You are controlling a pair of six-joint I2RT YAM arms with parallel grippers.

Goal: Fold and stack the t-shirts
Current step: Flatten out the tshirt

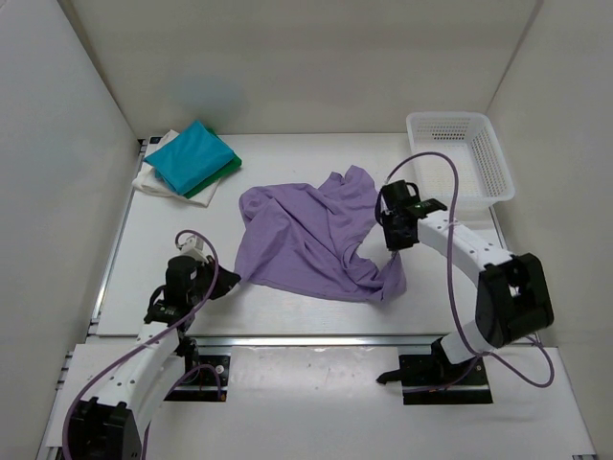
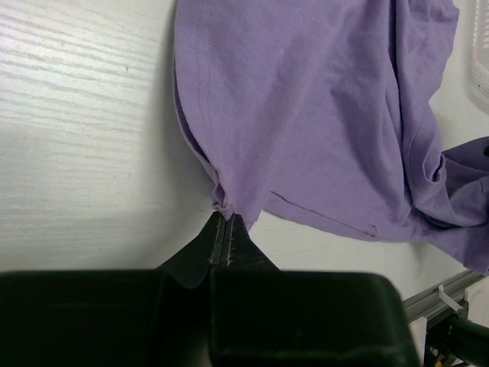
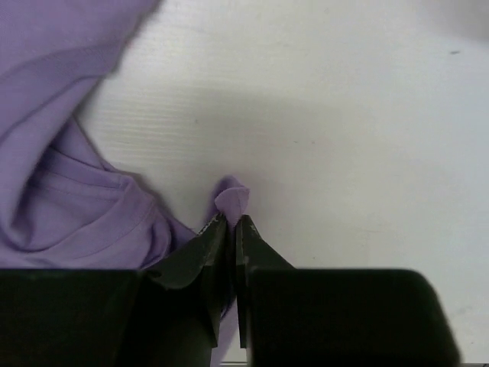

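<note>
The left gripper [image 2: 227,222] has its two black fingers pressed together with only a hairline seam between them, clenched on a small bunched corner of the plain lavender-purple cloth t-shirt [image 2: 306,115]; how much cloth sits inside the pinch is hidden by the fingers. The right gripper [image 3: 231,222] is still closing on a little peak of the same shirt's edge, which pokes out at 12 o'clock from the tips, the rest of that fold lost under the finger bodies. Both wrist views cut the garment off, so its outline cannot be read there. Only the top view shows it whole: crumpled and spread across the middle of the white wood-grain table [image 1: 172,230], the left pinch at its 8 o'clock edge, the right near 3 o'clock. Toward 10 o'clock lies a stack: a teal folded shirt [image 1: 192,156] over a dark green folded shirt [image 1: 222,177] and a white folded shirt [image 1: 153,179], both mostly covered. At 2 o'clock stands a white plastic lattice basket [image 1: 498,163]
</note>
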